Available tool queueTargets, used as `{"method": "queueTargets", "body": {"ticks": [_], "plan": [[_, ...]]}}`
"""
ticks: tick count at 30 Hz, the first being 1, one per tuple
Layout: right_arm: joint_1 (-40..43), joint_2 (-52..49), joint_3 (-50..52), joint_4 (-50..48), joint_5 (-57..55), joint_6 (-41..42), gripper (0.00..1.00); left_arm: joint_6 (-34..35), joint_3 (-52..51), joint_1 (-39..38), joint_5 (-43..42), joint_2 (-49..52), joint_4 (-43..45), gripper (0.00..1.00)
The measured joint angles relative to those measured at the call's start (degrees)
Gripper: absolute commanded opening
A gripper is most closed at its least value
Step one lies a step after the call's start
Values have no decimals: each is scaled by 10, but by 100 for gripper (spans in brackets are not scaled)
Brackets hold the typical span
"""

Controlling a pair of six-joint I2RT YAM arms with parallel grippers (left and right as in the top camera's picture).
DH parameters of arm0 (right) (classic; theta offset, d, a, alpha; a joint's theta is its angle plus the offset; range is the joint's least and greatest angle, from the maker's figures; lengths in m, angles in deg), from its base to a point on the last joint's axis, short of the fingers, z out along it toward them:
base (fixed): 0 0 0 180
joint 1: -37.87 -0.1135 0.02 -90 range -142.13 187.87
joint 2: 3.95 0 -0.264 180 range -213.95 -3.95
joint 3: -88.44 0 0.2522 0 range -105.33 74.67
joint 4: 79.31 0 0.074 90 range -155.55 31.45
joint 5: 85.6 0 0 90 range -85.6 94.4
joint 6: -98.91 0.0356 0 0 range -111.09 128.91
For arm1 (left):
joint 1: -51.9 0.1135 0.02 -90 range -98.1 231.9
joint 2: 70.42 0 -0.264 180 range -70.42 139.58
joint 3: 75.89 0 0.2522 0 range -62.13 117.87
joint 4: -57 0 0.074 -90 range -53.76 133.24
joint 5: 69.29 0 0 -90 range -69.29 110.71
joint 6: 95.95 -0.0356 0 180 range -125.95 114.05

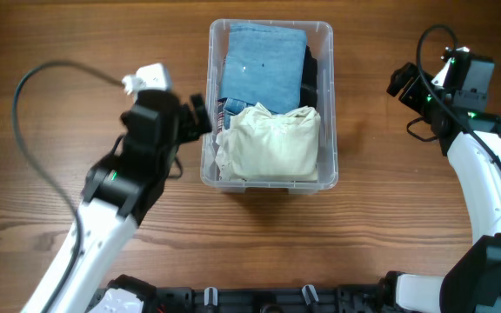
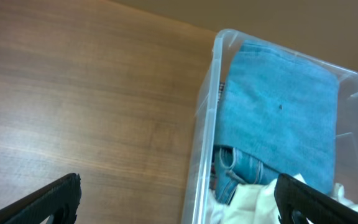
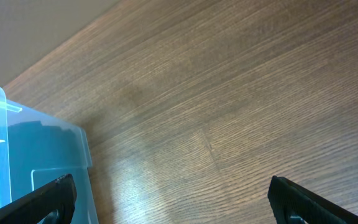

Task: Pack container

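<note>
The clear plastic container (image 1: 207, 130) stands at the table's middle, holding a folded blue garment (image 1: 263, 65) at the back, a cream garment (image 1: 272, 143) at the front and a dark one (image 1: 310, 74) along the right wall. My left gripper (image 1: 200, 115) hangs open at the container's left wall. In the left wrist view, the left gripper (image 2: 179, 199) straddles the container's rim (image 2: 207, 93), with one finger over the cream garment (image 2: 253, 199) and nothing held. My right gripper (image 1: 400, 80) is open, well right of the container. The right wrist view shows this gripper (image 3: 173, 196) over bare wood beside the container's corner (image 3: 42, 143).
A denim piece (image 1: 230, 109) shows between the blue and cream garments. The left arm's cable (image 1: 33, 104) loops over the table's left side. The wooden table (image 1: 381, 200) surrounds the container on all sides. A black rail (image 1: 259, 300) runs along the front edge.
</note>
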Motion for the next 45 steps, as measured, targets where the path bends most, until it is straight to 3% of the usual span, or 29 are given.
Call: {"method": "queueTargets", "body": {"ticks": [10, 16, 24, 36, 45], "plan": [[0, 0, 0, 0, 0, 0, 100, 0, -234, 139, -123, -263, 118, 100], [0, 0, 0, 0, 0, 0, 100, 0, -327, 172, -158, -398, 158, 100], [0, 0, 0, 0, 0, 0, 100, 0, -366, 181, -165, -437, 159, 100], [0, 0, 0, 0, 0, 0, 100, 0, -455, 217, -167, -632, 159, 100], [0, 0, 0, 0, 0, 0, 100, -4, -473, 219, -169, -638, 174, 100]]}}
